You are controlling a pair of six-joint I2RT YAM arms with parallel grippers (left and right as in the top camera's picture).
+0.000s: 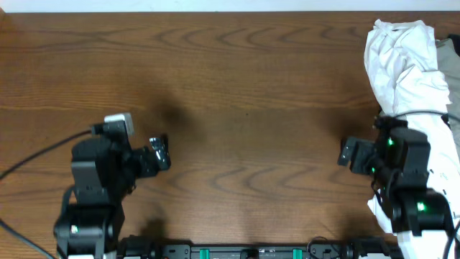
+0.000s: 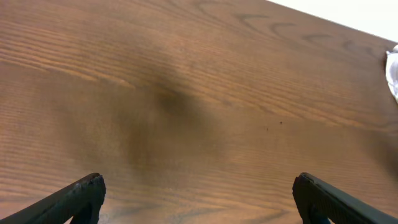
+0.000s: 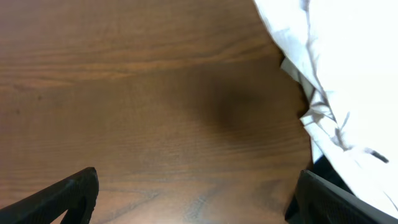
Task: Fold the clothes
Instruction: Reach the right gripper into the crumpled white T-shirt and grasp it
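The risk starts on the left: the left tool (image 1: 161, 152) sits at about 8 o'clock on the bench (image 1: 237, 86), well apart from the clothes, so a long reach across bare wood is needed and a low approach could scrape the fingertips along the surface. The white T-shirt (image 1: 402, 65) lies crumpled in a heap at 2 to 3 o'clock, running down the right edge and under the right arm. Grabbing such a bunch blindly would likely catch several layers at once, and the fold would begin from a twisted lump rather than a flat spread. The right arm also stands over the lower part of the cloth, so lifting or swinging it might drag the shirt off the bench edge. A strip of grey cloth (image 1: 450, 44) shows at the far right beside the shirt; a careless pinch there could take the wrong garment. In its own wrist view the left tool (image 2: 199, 182) stands wide apart, empty, with only wood between its fingers and a sliver of white at 3 o'clock. The right tool (image 1: 347, 153), at about 4 o'clock, is equally wide and holds nothing — its wrist view (image 3: 198, 176) shows bare bench between the fingers, the T-shirt (image 3: 348, 62) just beside the right finger at 2 o'clock, not touched.
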